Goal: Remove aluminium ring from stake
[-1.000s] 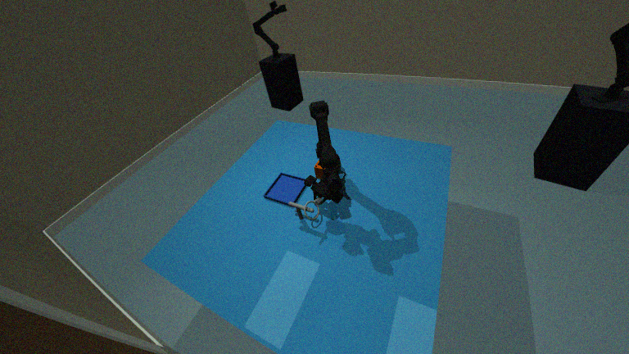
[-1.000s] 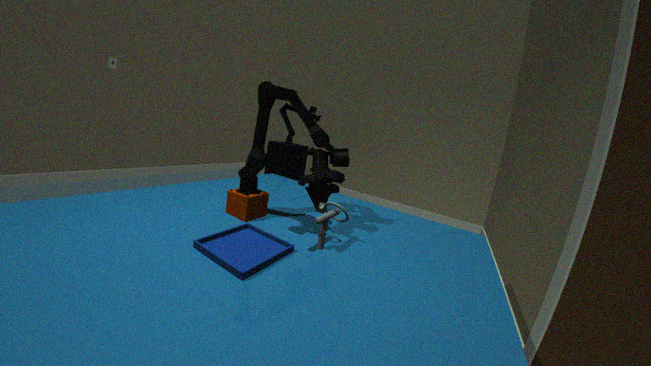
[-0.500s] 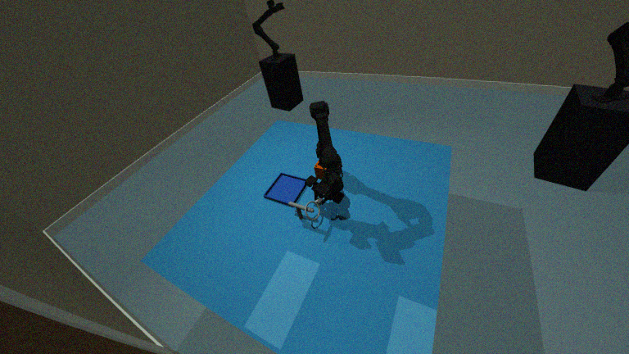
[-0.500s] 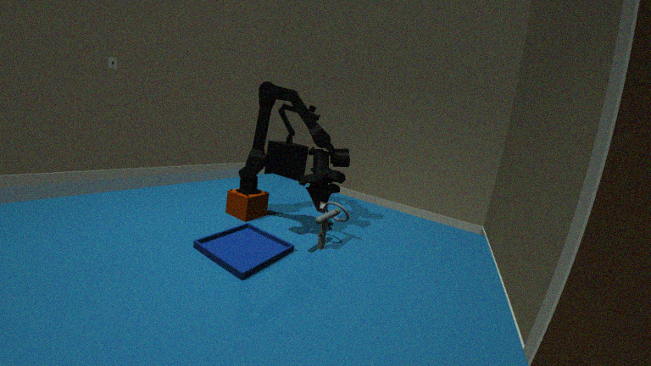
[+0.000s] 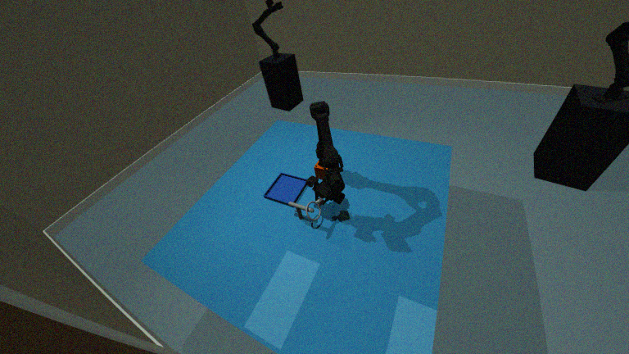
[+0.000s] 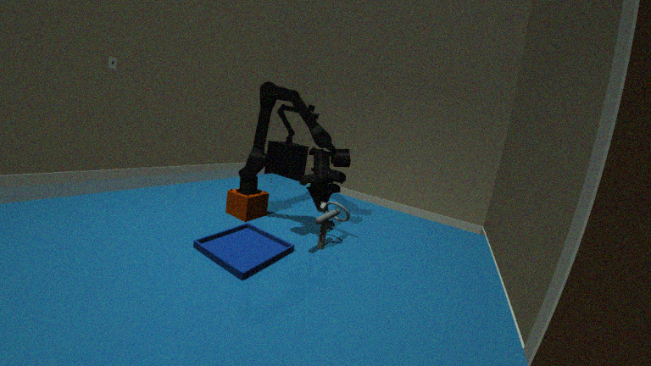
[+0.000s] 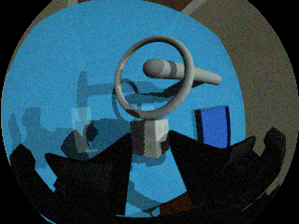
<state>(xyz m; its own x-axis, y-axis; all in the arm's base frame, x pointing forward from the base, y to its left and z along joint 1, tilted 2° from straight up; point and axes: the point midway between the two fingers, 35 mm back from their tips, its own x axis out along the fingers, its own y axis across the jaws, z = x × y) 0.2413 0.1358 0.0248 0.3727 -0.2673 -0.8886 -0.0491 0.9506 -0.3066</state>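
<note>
pincer: gripper (image 5: 319, 200) (image 6: 323, 205) (image 7: 149, 136) is pointing down nr the stake, closing on the welded tab (image 6: 323, 204) (image 7: 156, 137), w/ a finger standing on each side
ring: alum. ring (image 5: 306, 211) (image 6: 348, 212) (image 7: 191, 77) is hanging tilted from the gripped tab, up at approx. cross-bar ht, clear of the stake's foot & outside the tray
cross-bar: steel bar (image 5: 299, 206) (image 6: 327, 216) (image 7: 206, 75) is showing one end thru the ring's opening in top & wrist views; can't tell if ring is encircling that end or just lining up w/ it
stake: post (image 5: 300, 214) (image 6: 321, 238) is standing upright under the bar, foot resting on the tabletop
tray: blue tray (image 5: 280, 201) (image 6: 218, 262) (image 7: 229, 126) is lying flat nr the stake, holding nothing
arm: black arm (image 5: 324, 132) (image 6: 261, 122) is arching up from its base & reaching down to the ring
base: orange block (image 5: 319, 170) (image 6: 240, 204) is supporting the arm, sitting nr the tray
tabletop: blue surface (image 5: 232, 238) (image 6: 143, 295) (image 7: 56, 61) is carrying stake, tray & base, & catching shadows of arm & ring
bkgd: black pedestal (image 5: 280, 83) (image 6: 286, 158) is holding another arm, well apart; 2nd black pedestal (image 5: 579, 141) is standing at R edge of top view, also bearing an arm
</note>
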